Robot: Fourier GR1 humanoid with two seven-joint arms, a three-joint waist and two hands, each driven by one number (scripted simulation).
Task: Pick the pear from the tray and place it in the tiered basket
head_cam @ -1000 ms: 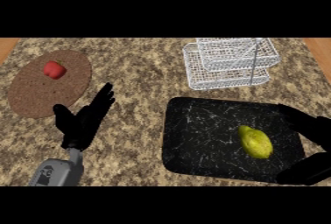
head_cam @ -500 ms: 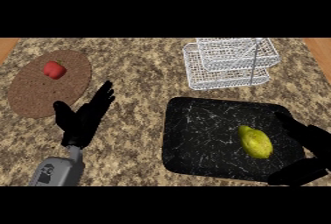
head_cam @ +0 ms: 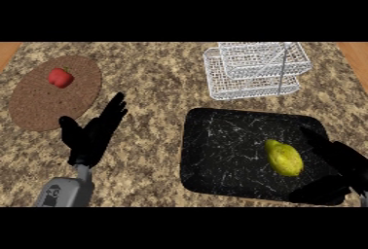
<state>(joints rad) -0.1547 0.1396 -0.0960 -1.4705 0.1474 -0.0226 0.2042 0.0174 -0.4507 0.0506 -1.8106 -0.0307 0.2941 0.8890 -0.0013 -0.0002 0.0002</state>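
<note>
Head view: the yellow pear (head_cam: 285, 157) lies on the right half of a black marbled tray (head_cam: 223, 151), its long axis running from upper left to lower right. The tray sits flat on the speckled granite counter (head_cam: 158, 78), toward the lower right of the view.

The right robot hand (head_cam: 336, 168) comes in from the lower right edge and sits over the tray's right side, just beside the pear. Its fingers reach up past the pear's right flank and its thumb lies below it, spread apart, so the hand is open and holds nothing; whether a fingertip touches the fruit cannot be told.

The left robot hand (head_cam: 92, 136) is at the lower left over bare counter, fingers straight and pointing up and to the right, open and resting, well apart from the tray.

The white wire tiered basket (head_cam: 255, 70) stands beyond the tray at the upper right. At the upper left, a round brown woven mat (head_cam: 43, 104) carries a small red fruit (head_cam: 61, 77).
</note>
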